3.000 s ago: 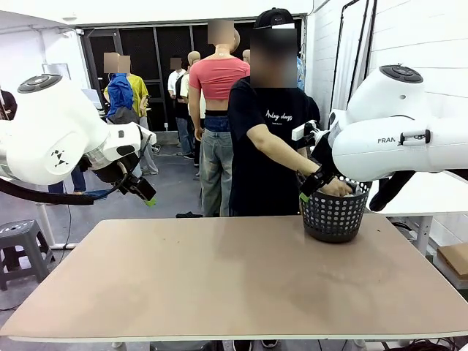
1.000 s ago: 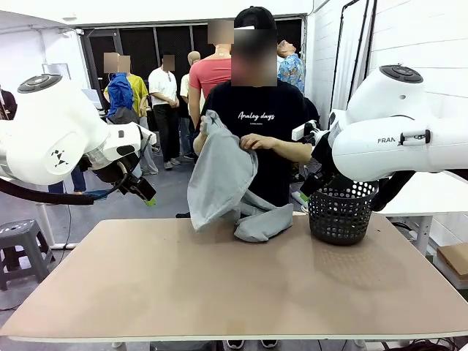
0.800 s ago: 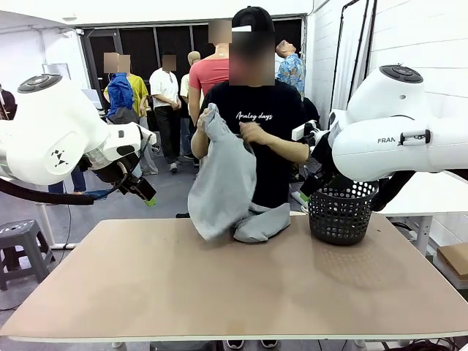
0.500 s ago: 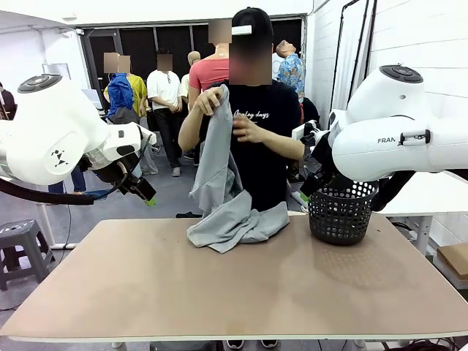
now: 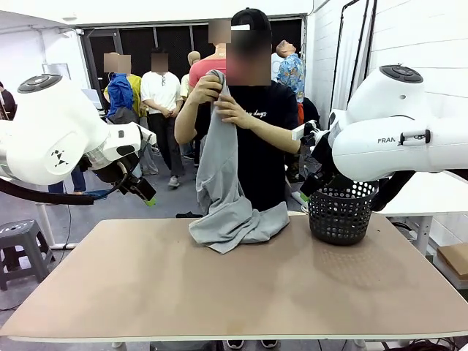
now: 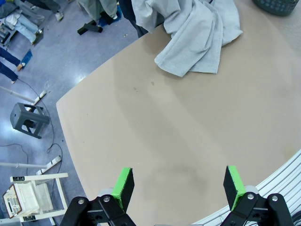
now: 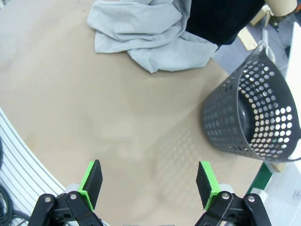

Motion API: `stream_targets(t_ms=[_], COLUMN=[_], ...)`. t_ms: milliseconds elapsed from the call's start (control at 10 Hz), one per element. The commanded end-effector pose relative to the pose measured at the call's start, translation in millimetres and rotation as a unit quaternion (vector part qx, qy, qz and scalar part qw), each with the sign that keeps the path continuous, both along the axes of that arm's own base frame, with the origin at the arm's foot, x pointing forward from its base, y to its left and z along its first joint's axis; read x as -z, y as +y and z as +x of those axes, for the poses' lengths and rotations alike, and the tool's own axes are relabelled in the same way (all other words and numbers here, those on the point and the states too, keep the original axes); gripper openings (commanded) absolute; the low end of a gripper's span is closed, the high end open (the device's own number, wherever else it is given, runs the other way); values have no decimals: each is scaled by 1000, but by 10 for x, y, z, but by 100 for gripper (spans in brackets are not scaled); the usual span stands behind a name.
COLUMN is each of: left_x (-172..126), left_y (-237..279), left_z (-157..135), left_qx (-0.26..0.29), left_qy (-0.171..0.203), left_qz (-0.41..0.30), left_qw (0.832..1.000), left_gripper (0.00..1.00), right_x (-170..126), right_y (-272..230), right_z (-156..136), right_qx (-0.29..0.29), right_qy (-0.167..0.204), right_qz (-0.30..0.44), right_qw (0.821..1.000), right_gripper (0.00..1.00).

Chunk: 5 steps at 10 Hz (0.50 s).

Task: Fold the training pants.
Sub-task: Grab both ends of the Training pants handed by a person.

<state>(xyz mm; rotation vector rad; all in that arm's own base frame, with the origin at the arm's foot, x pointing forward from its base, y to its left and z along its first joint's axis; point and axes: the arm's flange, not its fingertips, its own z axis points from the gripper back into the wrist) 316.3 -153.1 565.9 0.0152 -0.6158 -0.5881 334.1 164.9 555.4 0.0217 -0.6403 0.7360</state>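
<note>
the table [image 5: 219, 292] takes up the near half of the room, with a plain brown top. the left arm [image 5: 51, 131] is raised off the table's left side. the right arm [image 5: 395, 139] is raised at the right, above the basket. a person [image 5: 267, 153] in a black t-shirt stands at the far edge, facing the robot.

the pants [image 5: 223, 183] are light grey and sit at the far middle of the table — the upper part is lifted to chest height, the higher hand [image 5: 206, 88] gripping the top and the lower hand [image 5: 234, 111] just under it. the lower part lies bunched on the tabletop.

the basket [image 5: 338, 213], black and perforated, stands upright at the far right, just beside the bunched fabric with a gap between them.

left gripper [image 6: 178, 181]: jaws apart, nothing between the green pads, over bare tabletop well apart from the pants. right gripper [image 7: 149, 181]: jaws apart, nothing held — over bare table, with the pants ahead on one side and the basket on the other.
</note>
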Motion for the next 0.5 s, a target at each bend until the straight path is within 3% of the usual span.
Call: stream_targets(t_ms=[0, 400], left_x=[1, 1], left_y=[3, 3], left_z=[17, 17], left_qx=[0, 0], left_qy=[-4, -4], left_qz=[-3, -3], left_qw=[1000, 1000], left_gripper=[100, 100], right_x=[5, 5], right_y=[-3, -3], right_z=[3, 3], right_qx=[-2, -2], right_qy=[2, 2], right_qz=[3, 3], right_qw=[1000, 1000], right_gripper=[100, 100])
